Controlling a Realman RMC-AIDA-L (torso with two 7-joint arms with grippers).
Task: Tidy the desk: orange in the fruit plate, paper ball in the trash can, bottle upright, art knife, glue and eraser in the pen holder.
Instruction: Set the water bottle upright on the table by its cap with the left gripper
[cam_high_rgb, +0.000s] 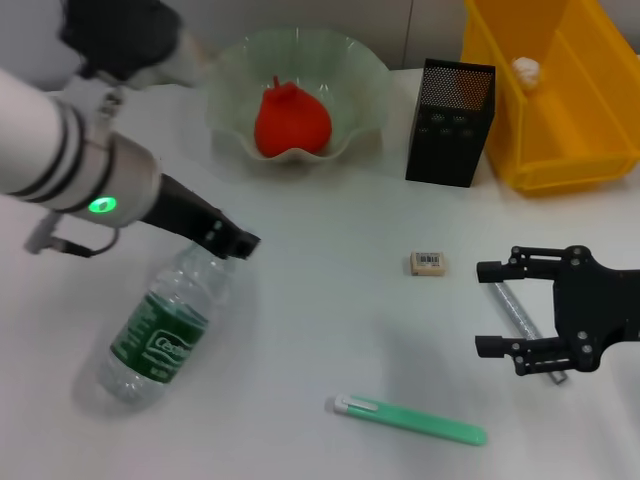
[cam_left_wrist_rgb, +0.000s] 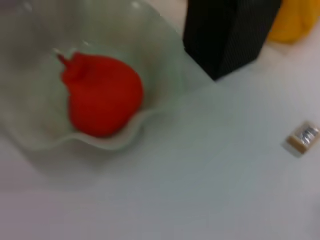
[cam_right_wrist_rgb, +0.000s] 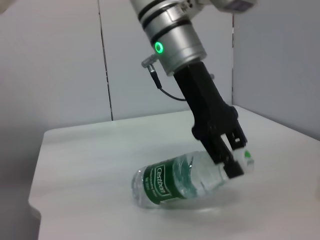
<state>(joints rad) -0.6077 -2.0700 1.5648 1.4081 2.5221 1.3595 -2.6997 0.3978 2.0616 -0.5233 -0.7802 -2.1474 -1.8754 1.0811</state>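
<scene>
left gripper (cam_right_wrist_rgb: 234, 161) fingers clamped on bottle (cam_right_wrist_rgb: 187, 179) neck, half-tilted off counter (cam_high_rgb: 330, 320), could slip/roll if pivoted fast; right gripper (cam_high_rgb: 492, 310) idle, fingers wide open, empty.

So along the back of the worktop (cam_high_rgb: 320, 300) there's the fruit plate (cam_high_rgb: 350, 70) with the orange (cam_high_rgb: 292, 122) sitting in it, then the pen holder (cam_high_rgb: 450, 122) to its right, then the trash can (cam_high_rgb: 560, 100) at the far right with the paper ball (cam_high_rgb: 526, 69) inside. The eraser (cam_high_rgb: 428, 263) lies in front of the pen holder. The bottle (cam_high_rgb: 165, 330) lies tipped over at front left, neck end in the left gripper (cam_high_rgb: 235, 243). A capped pen-like stick (cam_high_rgb: 410, 420) lies at the front, right of the bottle. The right gripper (cam_high_rgb: 492, 308) hovers right of the eraser, over a thin rod (cam_high_rgb: 512, 310).
</scene>
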